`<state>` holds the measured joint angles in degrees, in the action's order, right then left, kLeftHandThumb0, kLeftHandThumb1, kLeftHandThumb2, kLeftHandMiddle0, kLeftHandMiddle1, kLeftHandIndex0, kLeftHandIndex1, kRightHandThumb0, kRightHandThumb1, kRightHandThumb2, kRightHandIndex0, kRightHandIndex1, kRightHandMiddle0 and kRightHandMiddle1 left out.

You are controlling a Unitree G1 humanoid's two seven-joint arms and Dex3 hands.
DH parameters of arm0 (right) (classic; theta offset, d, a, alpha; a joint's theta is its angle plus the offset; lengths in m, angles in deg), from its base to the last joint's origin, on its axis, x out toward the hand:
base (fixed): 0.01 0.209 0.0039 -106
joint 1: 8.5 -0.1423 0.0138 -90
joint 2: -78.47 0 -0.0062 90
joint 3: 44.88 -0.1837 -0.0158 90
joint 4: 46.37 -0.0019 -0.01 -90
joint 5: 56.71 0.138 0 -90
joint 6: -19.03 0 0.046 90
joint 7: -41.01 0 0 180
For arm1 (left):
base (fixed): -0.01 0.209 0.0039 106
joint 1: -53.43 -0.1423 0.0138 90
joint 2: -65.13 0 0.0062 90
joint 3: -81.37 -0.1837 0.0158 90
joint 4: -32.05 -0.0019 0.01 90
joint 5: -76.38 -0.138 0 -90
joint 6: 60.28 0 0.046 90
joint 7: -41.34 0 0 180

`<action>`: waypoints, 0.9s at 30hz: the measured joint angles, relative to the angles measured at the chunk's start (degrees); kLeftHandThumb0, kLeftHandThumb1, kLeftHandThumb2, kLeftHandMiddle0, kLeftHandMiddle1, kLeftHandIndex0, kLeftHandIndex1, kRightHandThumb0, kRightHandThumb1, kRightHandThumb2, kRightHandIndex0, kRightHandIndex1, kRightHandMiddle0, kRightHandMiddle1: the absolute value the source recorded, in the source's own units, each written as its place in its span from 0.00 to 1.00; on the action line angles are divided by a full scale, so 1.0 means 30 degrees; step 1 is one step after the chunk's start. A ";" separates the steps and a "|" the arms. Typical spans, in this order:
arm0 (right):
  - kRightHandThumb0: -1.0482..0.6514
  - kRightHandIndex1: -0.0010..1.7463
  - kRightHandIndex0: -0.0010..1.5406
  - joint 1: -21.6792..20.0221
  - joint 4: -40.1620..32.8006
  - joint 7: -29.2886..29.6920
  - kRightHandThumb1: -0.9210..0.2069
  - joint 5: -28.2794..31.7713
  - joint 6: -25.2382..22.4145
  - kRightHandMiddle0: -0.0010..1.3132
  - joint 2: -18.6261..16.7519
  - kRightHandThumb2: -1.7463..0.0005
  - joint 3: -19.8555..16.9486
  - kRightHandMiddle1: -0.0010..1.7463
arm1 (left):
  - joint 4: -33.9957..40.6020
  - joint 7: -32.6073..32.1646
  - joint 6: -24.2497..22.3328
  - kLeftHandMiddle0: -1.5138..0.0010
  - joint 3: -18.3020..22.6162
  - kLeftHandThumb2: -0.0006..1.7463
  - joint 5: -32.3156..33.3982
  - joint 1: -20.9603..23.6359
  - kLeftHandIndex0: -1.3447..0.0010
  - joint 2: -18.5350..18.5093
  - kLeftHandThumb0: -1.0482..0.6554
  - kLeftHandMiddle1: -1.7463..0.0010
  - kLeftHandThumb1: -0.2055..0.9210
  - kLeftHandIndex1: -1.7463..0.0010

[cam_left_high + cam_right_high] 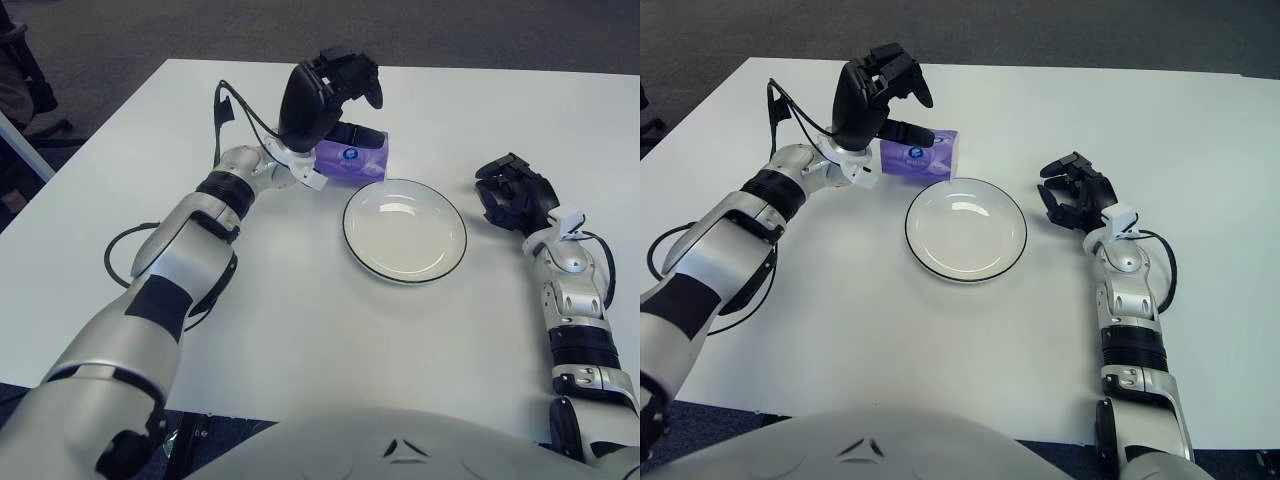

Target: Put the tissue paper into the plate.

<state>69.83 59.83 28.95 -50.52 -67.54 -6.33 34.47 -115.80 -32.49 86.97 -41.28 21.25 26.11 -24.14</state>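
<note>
Now, step: we judge we are at the grasp, with the pack not yet lifted.
Left hand: upper centre of the frame, poised over the near-left end of the tissue pack; one finger lies across the pack's top, the others are raised and spread, so we cannot tell whether the grip has closed.
Tissue pack: purple, sitting on the white table just beyond the plate's upper-left rim, apart from the dish itself.
Plate: centre of the frame, white with a dark rim, nothing in it.
Right hand: right of the plate, fingers loosely curled around nothing, idle.
Doing it well: we should close the fingers on both long sides of the pack before lifting, since a soft pack may slip or buckle.
Carry: we would raise it enough to pass over the dark rim, then travel toward lower right.
Release: let go over the plate's middle, low.
</note>
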 measured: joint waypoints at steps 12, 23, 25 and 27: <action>0.61 0.85 0.39 -0.0009 0.0000 0.0004 0.23 0.0000 0.0000 0.31 0.0043 0.61 0.0084 0.80 | 0.1992 0.0120 0.0621 0.28 0.0021 0.28 -0.0339 -0.0007 0.44 0.0115 0.43 0.00 1.00 0.00; 0.61 0.85 0.38 -0.0018 -0.0016 0.0028 0.21 -0.0001 0.0000 0.31 0.0085 0.63 0.0236 0.79 | 0.2325 0.0192 -0.0441 0.29 -0.0238 0.27 -0.1349 -0.0004 0.47 0.0414 0.44 0.00 1.00 0.00; 0.61 0.85 0.38 -0.0020 -0.0018 0.0028 0.21 0.0000 0.0000 0.31 0.0086 0.63 0.0262 0.79 | 0.1969 0.1056 -0.0515 0.33 -0.0249 0.28 -0.1213 0.0007 0.52 0.0404 0.44 0.00 1.00 0.00; 0.61 0.85 0.38 -0.0053 -0.0038 0.0028 0.21 0.0004 0.0006 0.31 0.0087 0.63 0.0299 0.79 | 0.1515 0.2492 -0.0491 0.40 -0.0255 0.27 -0.0874 0.0015 0.64 0.0293 0.43 0.00 1.00 0.01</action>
<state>69.67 59.71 29.03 -50.51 -67.53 -6.07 35.37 -111.25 -25.02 85.49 -42.04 18.63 26.15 -23.26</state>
